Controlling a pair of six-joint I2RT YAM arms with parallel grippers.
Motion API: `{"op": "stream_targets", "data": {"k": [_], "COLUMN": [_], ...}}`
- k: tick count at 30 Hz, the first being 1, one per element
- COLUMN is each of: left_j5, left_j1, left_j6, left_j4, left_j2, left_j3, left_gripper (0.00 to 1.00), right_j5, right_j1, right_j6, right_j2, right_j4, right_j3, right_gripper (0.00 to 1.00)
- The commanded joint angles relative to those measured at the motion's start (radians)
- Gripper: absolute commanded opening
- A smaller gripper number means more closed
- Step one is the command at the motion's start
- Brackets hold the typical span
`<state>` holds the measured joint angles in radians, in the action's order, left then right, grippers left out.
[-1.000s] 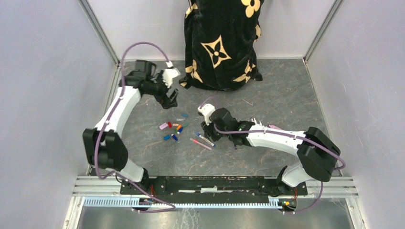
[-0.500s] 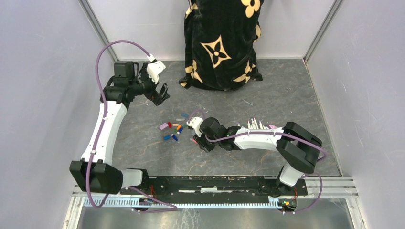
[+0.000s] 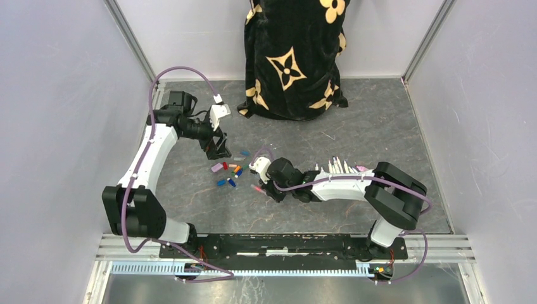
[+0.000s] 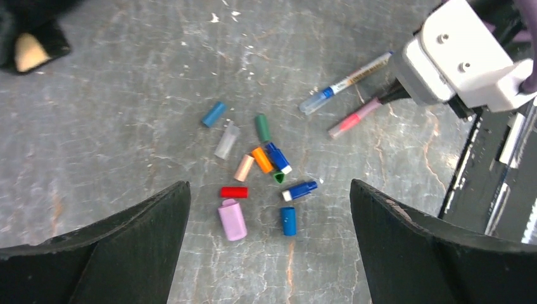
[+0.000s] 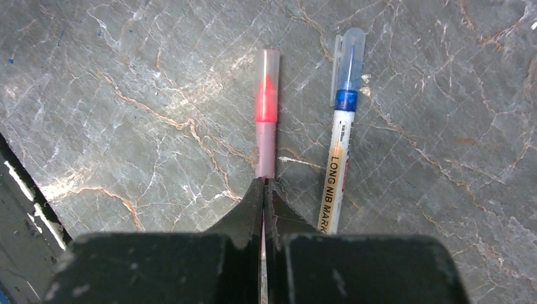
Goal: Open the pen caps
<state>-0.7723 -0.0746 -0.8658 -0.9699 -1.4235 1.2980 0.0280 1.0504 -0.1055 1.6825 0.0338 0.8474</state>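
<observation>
Several loose pen caps (image 4: 253,171) in pink, red, blue, orange, green and grey lie scattered on the grey floor (image 3: 229,172). My left gripper (image 4: 269,253) hovers open above them, nothing between its fingers (image 3: 217,149). A pink pen (image 5: 266,126) with a red section and a clear cap lies flat, and my right gripper (image 5: 264,183) is shut above its barrel (image 3: 265,188). Beside it on the right lies a white pen with a blue cap (image 5: 339,158). Both pens also show in the left wrist view, the pink pen (image 4: 354,118) below the blue-capped one (image 4: 345,82).
A row of white pens (image 3: 339,166) lies behind the right forearm. A black bag with tan flower prints (image 3: 294,57) stands at the back wall. Grey walls enclose the floor on the left and right.
My right gripper has closed above the pink pen. The left gripper has swung from the back left corner down toward the scattered caps, staying open.
</observation>
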Motion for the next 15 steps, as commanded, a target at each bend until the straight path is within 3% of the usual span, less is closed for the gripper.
{"op": "stream_targets", "data": {"k": [1, 4, 8, 15], "left_j5": [-0.098, -0.068, -0.059, -0.095], "left_j1": [-0.004, -0.005, -0.005, -0.006], "left_j6": [-0.156, -0.212, -0.243, -0.257], "left_j4": [-0.084, -0.118, -0.156, -0.182], "left_j2": [-0.008, -0.031, -0.051, -0.051], "left_j3": [-0.022, -0.028, -0.031, -0.008], "left_gripper": [1.0, 1.0, 1.0, 1.0], "right_j5": [0.013, 0.016, 0.029, 0.014], "right_j1": [0.007, 0.007, 0.01, 0.037], "right_j6": [0.027, 0.031, 0.032, 0.04], "right_j2": [-0.042, -0.045, -0.031, -0.011], "right_j4": [0.003, -0.011, -0.014, -0.015], "right_j3": [-0.01, 0.002, -0.003, -0.005], "right_gripper": [0.0, 0.01, 0.23, 0.31]}}
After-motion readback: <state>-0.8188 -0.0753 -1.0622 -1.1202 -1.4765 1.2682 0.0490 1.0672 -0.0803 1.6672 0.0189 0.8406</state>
